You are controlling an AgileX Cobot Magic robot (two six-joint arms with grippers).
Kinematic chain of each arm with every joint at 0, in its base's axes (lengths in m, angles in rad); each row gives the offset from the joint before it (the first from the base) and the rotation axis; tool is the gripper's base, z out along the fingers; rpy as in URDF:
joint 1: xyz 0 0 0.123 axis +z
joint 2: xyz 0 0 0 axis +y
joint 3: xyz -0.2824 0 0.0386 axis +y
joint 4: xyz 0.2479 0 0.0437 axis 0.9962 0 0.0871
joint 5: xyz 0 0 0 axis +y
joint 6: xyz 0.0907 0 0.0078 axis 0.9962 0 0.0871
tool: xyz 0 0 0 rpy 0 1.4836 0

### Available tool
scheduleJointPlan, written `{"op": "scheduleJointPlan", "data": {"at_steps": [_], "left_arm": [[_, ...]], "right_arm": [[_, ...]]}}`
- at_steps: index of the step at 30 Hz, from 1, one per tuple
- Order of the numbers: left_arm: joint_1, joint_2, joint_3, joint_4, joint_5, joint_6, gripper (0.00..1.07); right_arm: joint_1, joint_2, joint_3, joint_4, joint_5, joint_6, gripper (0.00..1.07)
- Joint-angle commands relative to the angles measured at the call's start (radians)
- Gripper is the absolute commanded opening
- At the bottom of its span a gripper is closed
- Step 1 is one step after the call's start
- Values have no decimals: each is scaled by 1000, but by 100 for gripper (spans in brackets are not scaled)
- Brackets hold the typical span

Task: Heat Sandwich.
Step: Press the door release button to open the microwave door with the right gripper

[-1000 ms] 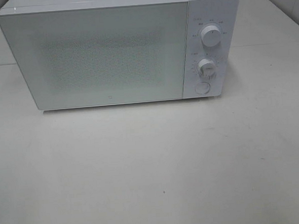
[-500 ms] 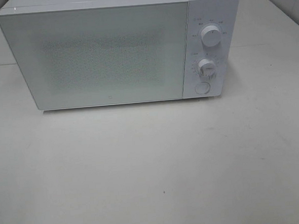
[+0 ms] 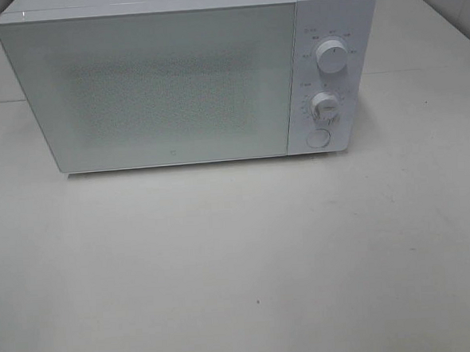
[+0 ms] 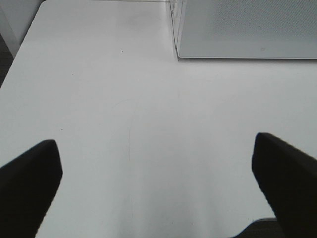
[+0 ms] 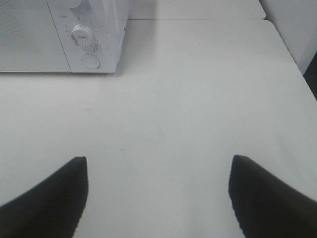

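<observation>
Nothing moved in last second: microwave [image 3: 181, 75] door shut, sandwich not in view. Left pincer [image 4: 156, 148] and right pincer [image 5: 158, 162] both spread apart, empty, so heating likely unstarted.

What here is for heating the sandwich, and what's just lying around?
For the job: microwave, door shut; upper knob; lower knob; left gripper and right gripper, both open. There is no sandwich in view.
Just there: table.
</observation>
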Motion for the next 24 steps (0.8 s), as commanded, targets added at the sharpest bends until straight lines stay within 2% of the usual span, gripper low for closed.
{"op": "scheduleJointPlan", "data": {"at_steps": [1, 11, 18, 24], "left_arm": [[-1, -16, 0, -2, -11, -10, 100], [-1, -16, 0, -2, -11, -10, 100], [-1, -16, 0, -2, -11, -10, 100], [-1, -16, 0, -2, -11, -10, 100]], "right_arm": [[-7, -28, -15, -5, -29, 5, 75], [-7, -4, 3, -6, -331, 6, 75], [-7, 142, 40, -6, -540, 6, 75], [-7, 261, 46, -6, -643, 8, 75]]}}
